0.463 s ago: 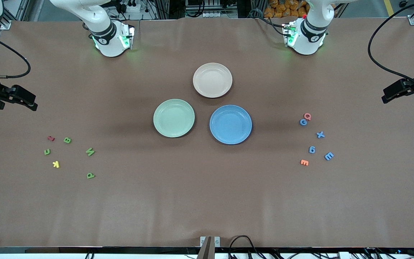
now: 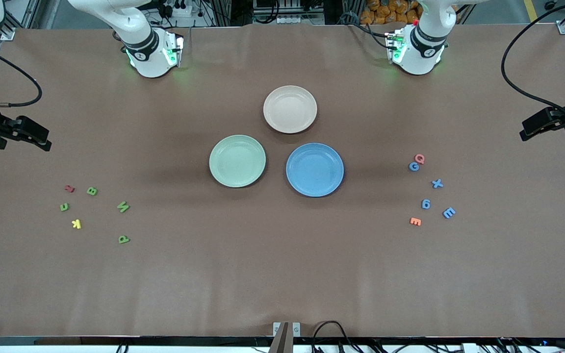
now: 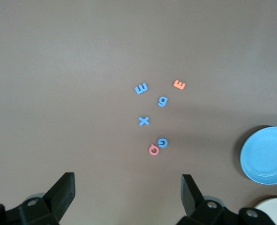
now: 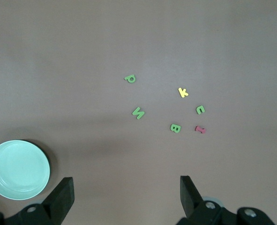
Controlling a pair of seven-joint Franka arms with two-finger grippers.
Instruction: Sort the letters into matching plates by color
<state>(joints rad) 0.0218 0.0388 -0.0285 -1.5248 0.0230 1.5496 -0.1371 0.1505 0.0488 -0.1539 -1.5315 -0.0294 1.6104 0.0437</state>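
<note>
Four green letters lie toward the right arm's end: B (image 2: pixel 92 191), U (image 2: pixel 64 207), N (image 2: pixel 123 207) and P (image 2: pixel 123 239). Four blue shapes lie toward the left arm's end: G (image 2: pixel 413 166), X (image 2: pixel 437 184), 9 (image 2: pixel 425 204) and E (image 2: pixel 449 213). The mint green plate (image 2: pixel 237 161) and the blue plate (image 2: pixel 315 169) sit side by side mid-table, both bare. My right gripper (image 2: pixel 30 133) (image 4: pixel 126 183) is open and empty, over the table edge above the green letters (image 4: pixel 138 113). My left gripper (image 2: pixel 540 122) (image 3: pixel 128 180) is open and empty, over the table edge above the blue letters (image 3: pixel 144 121).
A beige plate (image 2: pixel 290 109) sits farther from the camera than the two coloured plates. A red letter (image 2: pixel 69 188) and a yellow K (image 2: pixel 76 224) lie among the green ones. A pink Q (image 2: pixel 420 158) touches the blue G, and an orange E (image 2: pixel 415 221) lies beside the 9.
</note>
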